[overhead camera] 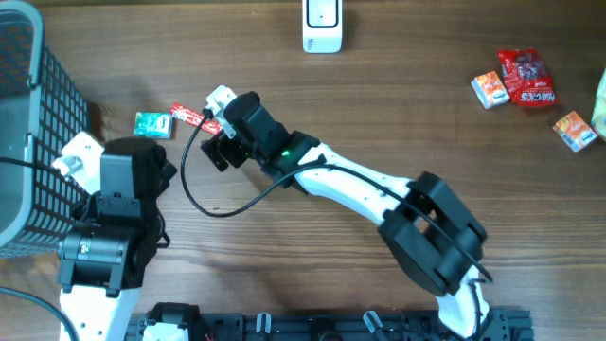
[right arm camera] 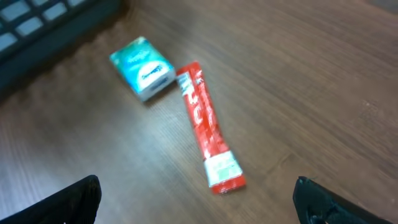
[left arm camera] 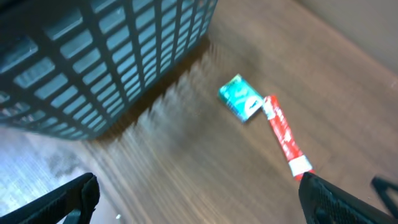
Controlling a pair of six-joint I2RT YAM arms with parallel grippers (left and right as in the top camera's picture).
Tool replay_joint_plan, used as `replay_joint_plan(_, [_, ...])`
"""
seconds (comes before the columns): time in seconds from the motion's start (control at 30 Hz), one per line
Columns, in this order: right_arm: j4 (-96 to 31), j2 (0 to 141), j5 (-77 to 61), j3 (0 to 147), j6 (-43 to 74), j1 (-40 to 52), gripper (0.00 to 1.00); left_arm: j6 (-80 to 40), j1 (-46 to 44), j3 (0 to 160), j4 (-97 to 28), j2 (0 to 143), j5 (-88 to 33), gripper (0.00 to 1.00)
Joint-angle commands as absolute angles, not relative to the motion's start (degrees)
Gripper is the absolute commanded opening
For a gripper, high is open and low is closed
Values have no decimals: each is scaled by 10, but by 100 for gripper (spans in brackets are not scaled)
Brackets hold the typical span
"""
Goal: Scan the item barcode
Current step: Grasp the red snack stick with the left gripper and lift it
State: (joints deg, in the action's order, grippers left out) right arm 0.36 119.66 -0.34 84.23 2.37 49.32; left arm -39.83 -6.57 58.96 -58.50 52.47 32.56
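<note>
1. Overhead view. The red stick packet (overhead camera: pixel 194 116) lay flat on the wooden desk (overhead camera: pixel 379 114), left of centre, just beside a teal packet (overhead camera: pixel 152 124). The right claw (overhead camera: pixel 218 126) was held over the packet's inner end, with its fingers spread. The left claw (overhead camera: pixel 125 150) was seen near the teal packet and beside a dark mesh basket (overhead camera: pixel 28 142) at the left edge; its state could not be judged from above. A white scanner (overhead camera: pixel 322 26) stood at the far edge of the desk, well apart from the stick packet. Red and orange snack packs (overhead camera: pixel 525 78) were scattered at the far right.

2. Left wrist view. The left claw (left arm camera: pixel 199 205) was shown released, its two fingers (left arm camera: pixel 62 202) wide apart with nothing between them. The basket (left arm camera: pixel 93 56) filled the upper left. The teal packet (left arm camera: pixel 241 98) and the red stick packet (left arm camera: pixel 285 137) lay ahead on the desk, the stick's upper end touching or nearly touching the teal one.

3. Right wrist view. The right claw (right arm camera: pixel 199 205) was likewise shown released and empty, its fingers (right arm camera: pixel 68 202) far apart. The red stick packet (right arm camera: pixel 205 127) lay ahead of it on the desk, white-labelled end nearest, ungrasped, beside the teal packet (right arm camera: pixel 143 68).
</note>
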Motion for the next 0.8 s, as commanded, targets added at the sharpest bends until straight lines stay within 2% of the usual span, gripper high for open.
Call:
replay_joint_plan(0.0, [50, 1225, -3, 840, 39, 491, 88, -408, -62, 595, -597, 519, 313, 100])
replay_joint_plan(0.1, [72, 1245, -5, 840, 66, 491, 84, -410, -62, 595, -596, 519, 293, 100])
replay_joint_plan(0.37, [103, 1304, -114, 840, 77, 479, 85, -410, -62, 595, -599, 519, 275, 100])
replay_joint_plan(0.77, [110, 1341, -115, 841, 87, 453, 84, -410, -62, 595, -604, 519, 262, 100])
